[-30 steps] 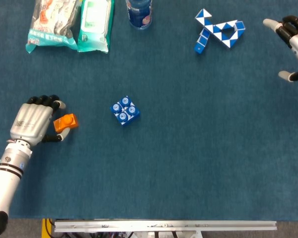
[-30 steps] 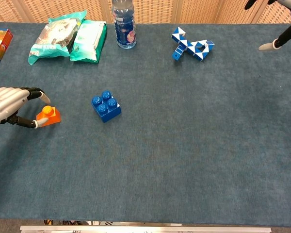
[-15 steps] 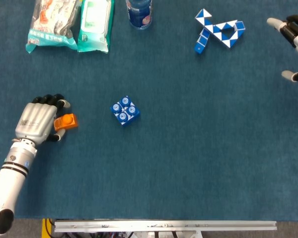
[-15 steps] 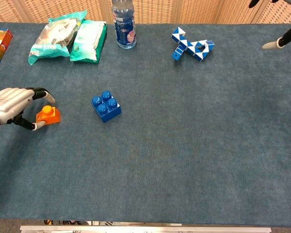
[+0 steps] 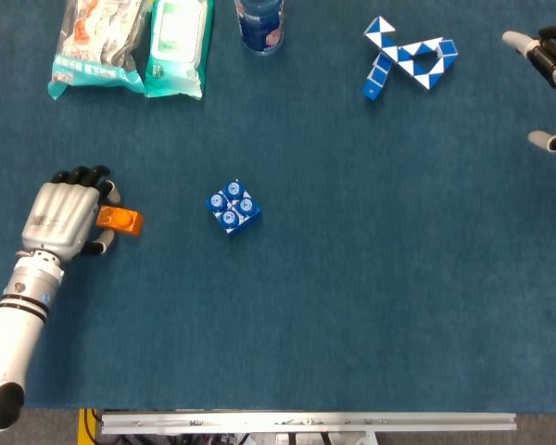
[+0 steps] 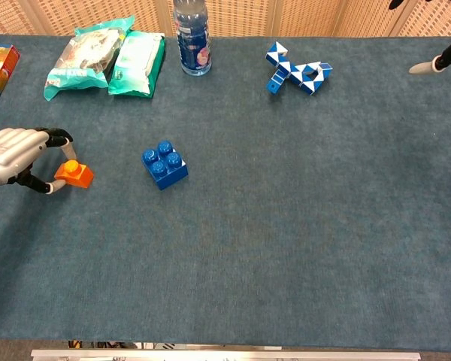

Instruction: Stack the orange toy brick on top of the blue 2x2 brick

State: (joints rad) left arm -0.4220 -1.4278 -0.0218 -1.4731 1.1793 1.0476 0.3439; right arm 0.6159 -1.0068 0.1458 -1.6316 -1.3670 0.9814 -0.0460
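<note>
The small orange plastic toy brick [image 6: 74, 174], pinched by the silver left hand [image 5: 67, 215] left of the blue studded 2x2 brick [image 6: 164, 165], should be squeezed firmly before lifting, while the right hand [image 5: 553, 67] is held open.

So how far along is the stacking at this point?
Early. The left hand has its fingers around the orange brick, apparently gripping it near the table. The blue 2x2 brick sits apart with nothing on top. Carrying and stacking remain. The right hand waits open.
</note>
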